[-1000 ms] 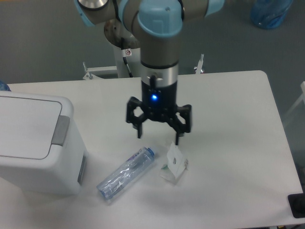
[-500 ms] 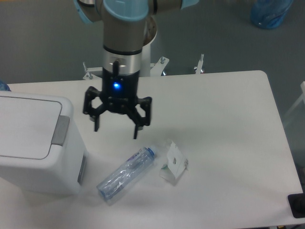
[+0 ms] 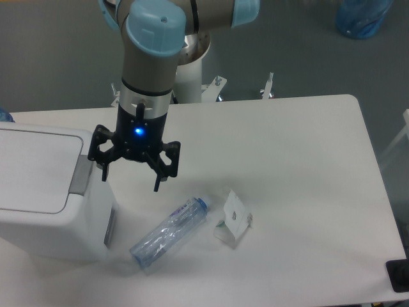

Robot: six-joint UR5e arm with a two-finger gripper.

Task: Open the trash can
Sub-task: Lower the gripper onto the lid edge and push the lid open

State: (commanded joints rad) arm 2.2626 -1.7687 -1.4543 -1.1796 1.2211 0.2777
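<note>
White plastic makes up the trash can (image 3: 45, 192), a big boxy bin at the left edge of the worktop (image 3: 307, 166), partly cut off by the frame. Its flat lid lies shut, so nothing of its inside can be seen and I cannot say whether it holds anything. The grey push tab (image 3: 81, 174) sits on the lid's right edge, facing the arm, which is presumably why the tool (image 3: 131, 178) hangs just to the right of that edge. The tool's fingers are spread wide and hold nothing; the left fingertip (image 3: 102, 174) is close beside the tab, though whether it touches cannot be told from this view. A blue light glows on the tool's body. In my judgement the step in hand is lining up a finger over the tab so that a downward press can release the lid. Lying on the worktop below and to the right of the tool are a clear plastic bottle (image 3: 169, 231), on its side, and just beside it a small crumpled wrapper (image 3: 234, 219); both are outside the bin and play no part in opening it.
</note>
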